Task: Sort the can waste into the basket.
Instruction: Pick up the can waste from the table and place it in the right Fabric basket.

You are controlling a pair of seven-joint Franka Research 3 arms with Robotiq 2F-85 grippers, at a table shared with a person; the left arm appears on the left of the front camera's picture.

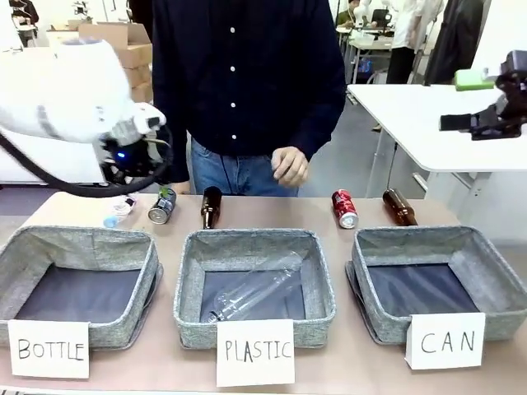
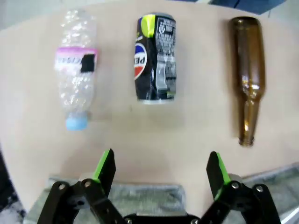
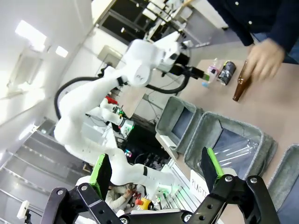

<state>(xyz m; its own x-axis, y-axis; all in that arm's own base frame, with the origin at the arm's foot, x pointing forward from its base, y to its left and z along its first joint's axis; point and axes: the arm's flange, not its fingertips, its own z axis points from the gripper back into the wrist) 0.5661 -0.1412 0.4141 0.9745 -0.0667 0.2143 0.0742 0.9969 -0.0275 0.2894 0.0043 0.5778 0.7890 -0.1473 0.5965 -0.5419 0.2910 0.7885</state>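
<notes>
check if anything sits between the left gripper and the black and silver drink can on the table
Nothing visible does. The open left gripper faces the black and silver metal drink can across bare tan tabletop; the crushed clear plastic bottle and the brown glass bottle lie apart to either side of it.

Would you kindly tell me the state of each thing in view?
left gripper: open, above the table.
right gripper: open, in the air.
black can: lying on the table.
red can: lying on the table.
CAN basket: empty.
PLASTIC basket: holds a clear bottle.
BOTTLE basket: empty.
brown bottle: lying beside the black can.
</notes>
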